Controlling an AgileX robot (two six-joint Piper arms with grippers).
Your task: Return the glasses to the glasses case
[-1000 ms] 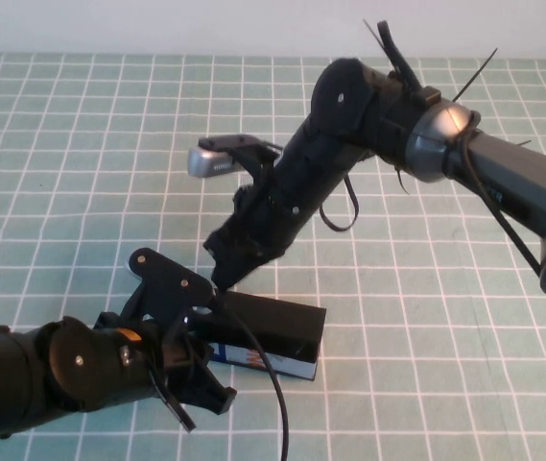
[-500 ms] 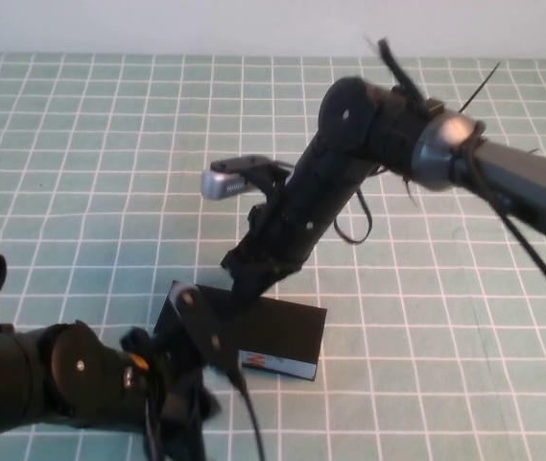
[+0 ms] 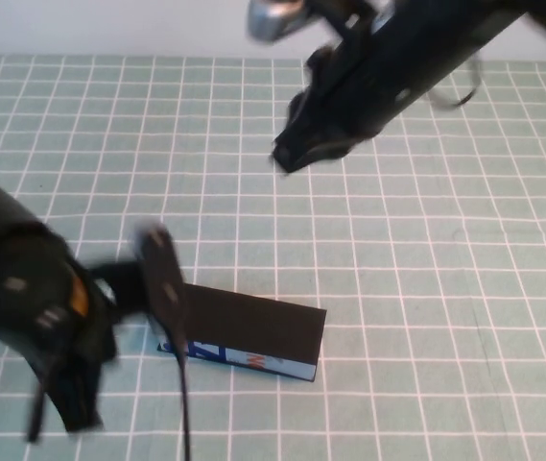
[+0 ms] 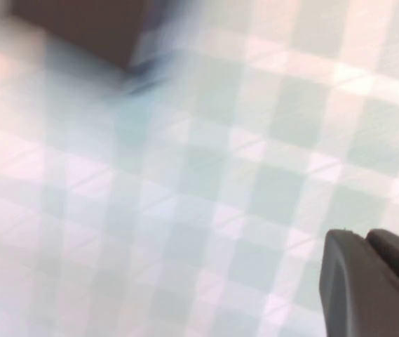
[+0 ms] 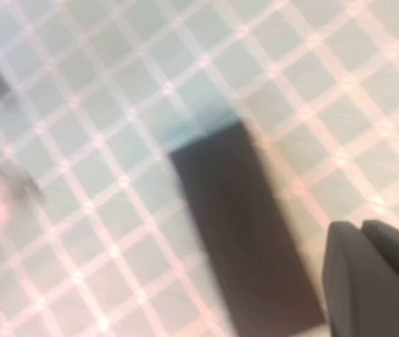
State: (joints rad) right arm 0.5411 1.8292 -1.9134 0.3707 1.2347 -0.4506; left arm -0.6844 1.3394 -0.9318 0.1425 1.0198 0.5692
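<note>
The glasses case (image 3: 253,327) lies shut on the checked cloth, black on top with a light blue printed side. It also shows blurred in the left wrist view (image 4: 80,28) and as a dark rectangle in the right wrist view (image 5: 241,232). The glasses are hidden. My left gripper (image 3: 162,279) is blurred at the case's left end, shut and empty; it also shows in the left wrist view (image 4: 367,239). My right gripper (image 3: 287,158) hangs well above and behind the case, shut and empty; it also shows in the right wrist view (image 5: 362,228).
The green and white checked cloth (image 3: 426,288) covers the whole table. A pale wall runs along the far edge. My left arm's dark bulk (image 3: 23,307) fills the near left corner.
My right gripper has lifted away from the case's back edge and pulled up and back. My left arm has swung away to the left. The case has not moved.
</note>
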